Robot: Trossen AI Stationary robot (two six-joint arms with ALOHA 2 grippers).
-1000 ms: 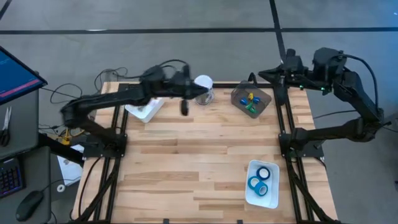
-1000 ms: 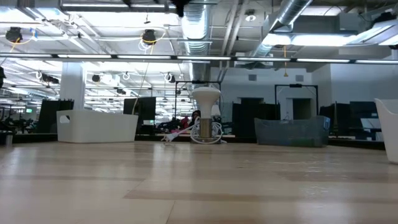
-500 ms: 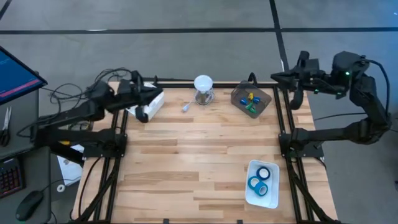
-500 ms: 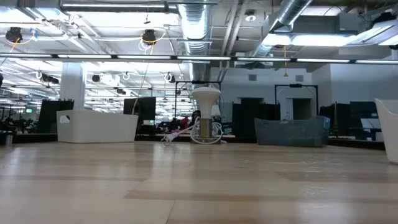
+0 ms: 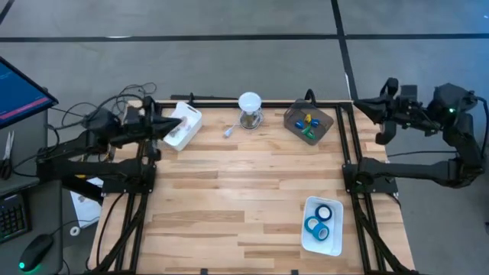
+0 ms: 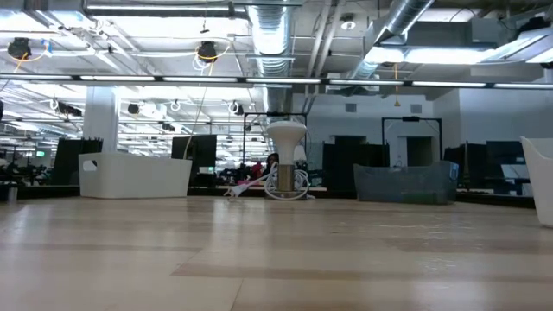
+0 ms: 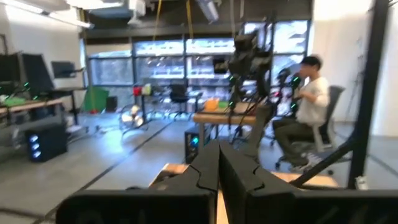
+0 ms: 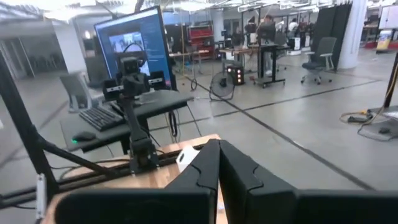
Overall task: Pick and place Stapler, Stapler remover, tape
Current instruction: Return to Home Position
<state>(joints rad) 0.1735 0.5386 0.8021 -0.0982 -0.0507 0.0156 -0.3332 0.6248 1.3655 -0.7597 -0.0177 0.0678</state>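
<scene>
You look all but done: the tape rolls [image 5: 322, 219] lie in the white tray [image 5: 321, 246], coloured staplers [image 5: 308, 127] in the dark bin [image 5: 292, 118]; left gripper [image 7: 218, 149] and right gripper [image 8: 219, 147], both clenched empty, hover near the sides of the table [image 5: 229, 191]

Looks like an open-plan robotics lab on an office floor. Overhead, bare ducts [image 6: 272, 34], pipes [image 6: 406, 22] and strip lights [image 6: 458, 53]; underfoot, grey concrete floor [image 5: 229, 19]. Beyond, desks [image 8: 155, 102] with monitor [image 8: 134, 40], keyboard [image 8: 99, 117], swivel chairs [image 8: 320, 53], a fan [image 8: 222, 87]. Seated at one desk, a person [image 7: 311, 93]. Here, a wooden surface [image 5: 244, 183] on a black frame [image 5: 351, 153], with cabled arms [image 5: 84, 145] at both sides.
</scene>
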